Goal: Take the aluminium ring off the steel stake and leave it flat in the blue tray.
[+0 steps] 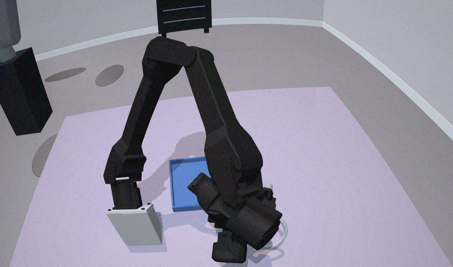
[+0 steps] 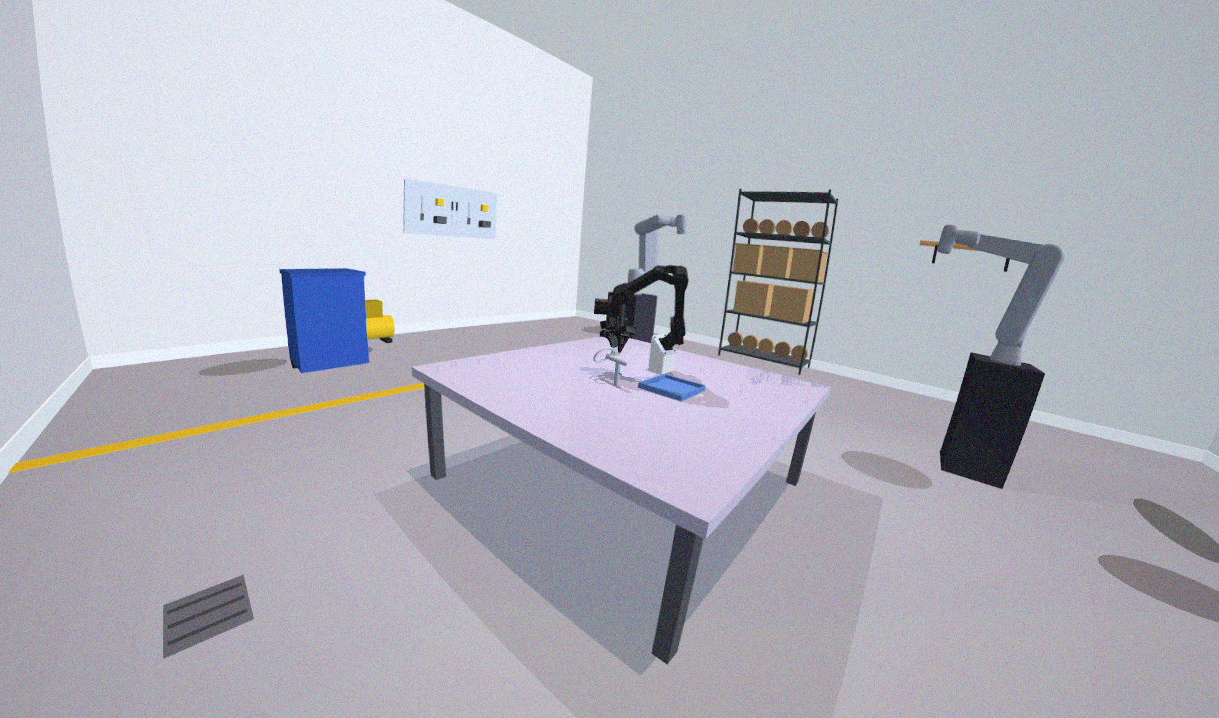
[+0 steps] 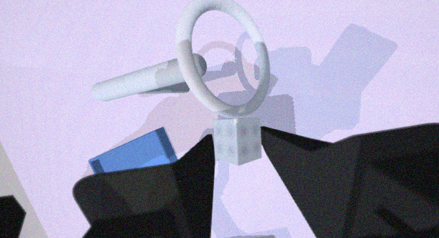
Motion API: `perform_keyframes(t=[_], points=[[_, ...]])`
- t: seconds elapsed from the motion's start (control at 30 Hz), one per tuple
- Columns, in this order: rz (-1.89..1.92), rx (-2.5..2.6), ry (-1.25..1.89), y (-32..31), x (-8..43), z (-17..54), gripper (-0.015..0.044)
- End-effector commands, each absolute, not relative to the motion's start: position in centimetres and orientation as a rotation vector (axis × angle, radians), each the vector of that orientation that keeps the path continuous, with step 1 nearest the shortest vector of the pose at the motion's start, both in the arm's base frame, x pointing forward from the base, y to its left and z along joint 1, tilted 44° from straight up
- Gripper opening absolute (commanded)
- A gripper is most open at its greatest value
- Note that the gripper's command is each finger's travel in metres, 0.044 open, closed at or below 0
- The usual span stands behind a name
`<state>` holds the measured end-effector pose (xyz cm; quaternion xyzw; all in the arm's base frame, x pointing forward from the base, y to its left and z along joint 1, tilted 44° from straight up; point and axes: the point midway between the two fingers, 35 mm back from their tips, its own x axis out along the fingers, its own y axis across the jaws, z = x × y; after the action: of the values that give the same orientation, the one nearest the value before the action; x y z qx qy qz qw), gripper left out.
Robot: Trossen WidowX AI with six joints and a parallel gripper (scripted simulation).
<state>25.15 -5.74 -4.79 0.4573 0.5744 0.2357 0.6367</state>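
Note:
My gripper (image 3: 235, 135) (image 2: 615, 342) is shut on the small square tab (image 3: 238, 151) of the aluminium ring (image 3: 182, 56) (image 1: 284, 232). It holds the ring tilted, above the table. In the wrist view the steel cross-bar (image 3: 134, 82) lies level to the left, and its rounded end pokes just through the ring's opening at the left rim. The stake's upright is hidden there. It shows small in the exterior view (image 2: 615, 373). The blue tray (image 3: 138, 152) (image 1: 183, 179) (image 2: 671, 385) lies empty to the left of the gripper, partly hidden by the arm.
The arm's white base block (image 1: 135, 225) stands on the lilac table (image 1: 320, 149) just left of the tray. The arm's links arch over the tray. Shelves (image 2: 778, 276), a blue bin (image 2: 323, 317) and two other arms stand on the floor, away from the table.

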Motion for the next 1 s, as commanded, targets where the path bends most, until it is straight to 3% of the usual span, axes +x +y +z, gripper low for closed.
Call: perform_keyframes(t=[0.0,0.97], points=[[0.538,1.036,1.309,-6.1,25.2,-5.0,0.0000],[0.535,1.034,1.311,-9.0,25.5,-2.4,0.0000]])
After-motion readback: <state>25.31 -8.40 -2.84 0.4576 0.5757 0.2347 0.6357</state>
